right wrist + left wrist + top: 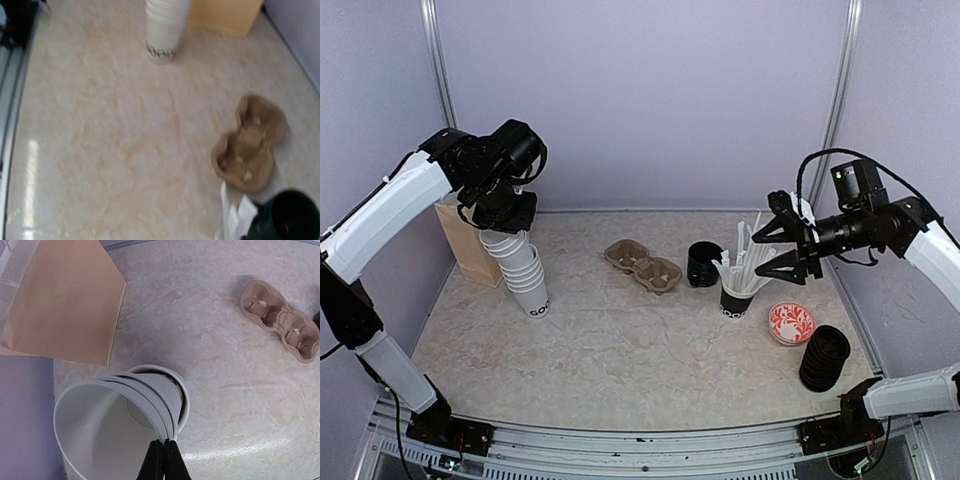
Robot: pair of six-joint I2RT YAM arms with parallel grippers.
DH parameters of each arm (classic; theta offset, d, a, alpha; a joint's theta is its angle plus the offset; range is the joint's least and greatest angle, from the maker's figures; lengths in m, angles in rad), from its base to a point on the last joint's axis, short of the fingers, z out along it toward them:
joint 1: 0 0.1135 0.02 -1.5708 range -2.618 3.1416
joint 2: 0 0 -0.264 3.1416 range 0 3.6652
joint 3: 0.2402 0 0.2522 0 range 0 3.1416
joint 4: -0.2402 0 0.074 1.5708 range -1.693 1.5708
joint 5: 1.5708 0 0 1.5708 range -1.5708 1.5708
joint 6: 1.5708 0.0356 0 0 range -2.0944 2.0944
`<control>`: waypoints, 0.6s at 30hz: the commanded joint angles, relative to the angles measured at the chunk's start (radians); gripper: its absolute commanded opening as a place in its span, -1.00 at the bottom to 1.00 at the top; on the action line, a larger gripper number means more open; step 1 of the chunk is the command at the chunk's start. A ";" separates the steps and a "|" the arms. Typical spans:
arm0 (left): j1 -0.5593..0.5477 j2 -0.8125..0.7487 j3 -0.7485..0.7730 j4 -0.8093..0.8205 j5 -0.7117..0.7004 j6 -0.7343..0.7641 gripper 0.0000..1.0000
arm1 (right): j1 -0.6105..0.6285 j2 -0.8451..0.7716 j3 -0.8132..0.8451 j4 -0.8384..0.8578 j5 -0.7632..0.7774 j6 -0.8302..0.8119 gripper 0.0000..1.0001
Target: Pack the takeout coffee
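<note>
A leaning stack of white paper cups [523,272] with black lettering stands on the table at the left, without lids. My left gripper [506,226] is above it, shut on the rim of the top cups. In the left wrist view the black fingers [157,462] pinch the white rim, and the stack [112,432] opens up toward the camera. A stack of black lids [823,357] sits at the near right. My right gripper [778,252] hovers open and empty above the black cup with white sticks [736,296]. Its fingers do not show in the right wrist view.
A brown paper bag [468,245] stands behind the cup stack, against the left wall. A brown two-cup cardboard tray [642,267] lies mid-table. An empty black cup [702,263] stands right of it. A red patterned disc [790,323] lies near the lids.
</note>
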 commanded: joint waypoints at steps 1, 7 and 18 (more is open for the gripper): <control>-0.057 -0.024 0.019 0.122 0.119 0.003 -1.00 | 0.025 0.021 0.055 -0.005 -0.089 0.022 0.35; -0.046 0.058 0.073 0.022 0.043 -0.024 -1.00 | 0.033 0.038 0.063 0.002 -0.089 0.020 0.35; -0.046 0.042 0.072 0.057 -0.017 -0.033 -1.00 | 0.103 0.152 0.135 0.235 -0.058 0.324 0.38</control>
